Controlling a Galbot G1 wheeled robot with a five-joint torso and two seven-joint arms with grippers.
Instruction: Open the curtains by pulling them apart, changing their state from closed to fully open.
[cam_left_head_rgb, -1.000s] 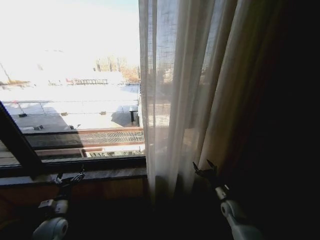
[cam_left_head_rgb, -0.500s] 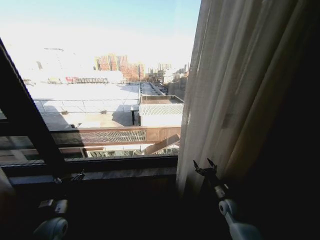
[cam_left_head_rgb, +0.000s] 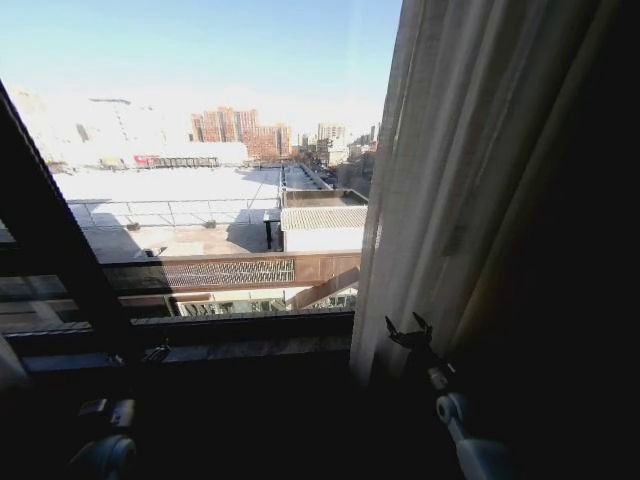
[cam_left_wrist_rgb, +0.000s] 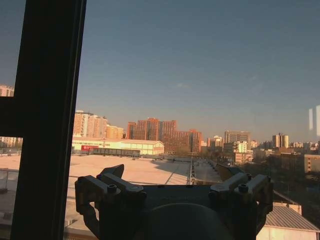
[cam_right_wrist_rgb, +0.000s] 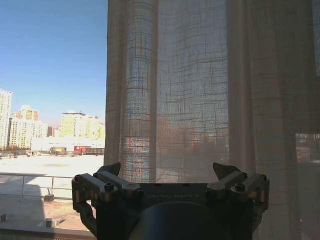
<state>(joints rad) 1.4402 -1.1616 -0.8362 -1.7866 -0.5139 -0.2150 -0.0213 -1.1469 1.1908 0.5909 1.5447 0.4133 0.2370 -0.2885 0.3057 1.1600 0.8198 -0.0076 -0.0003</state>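
With its fingers spread and empty, the right gripper (cam_left_head_rgb: 410, 333) should clench the near curtain (cam_left_head_rgb: 440, 190) edge, then pull right.

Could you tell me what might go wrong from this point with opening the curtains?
The right gripper is open and holds nothing, low beside the sheer curtain, so a pull from here could slide off the fabric. The sheer panel is bunched in thick pleats, so a grasp might catch only a few folds. The open left gripper faces bare window glass near the dark window frame, which a sideways sweep might clip.
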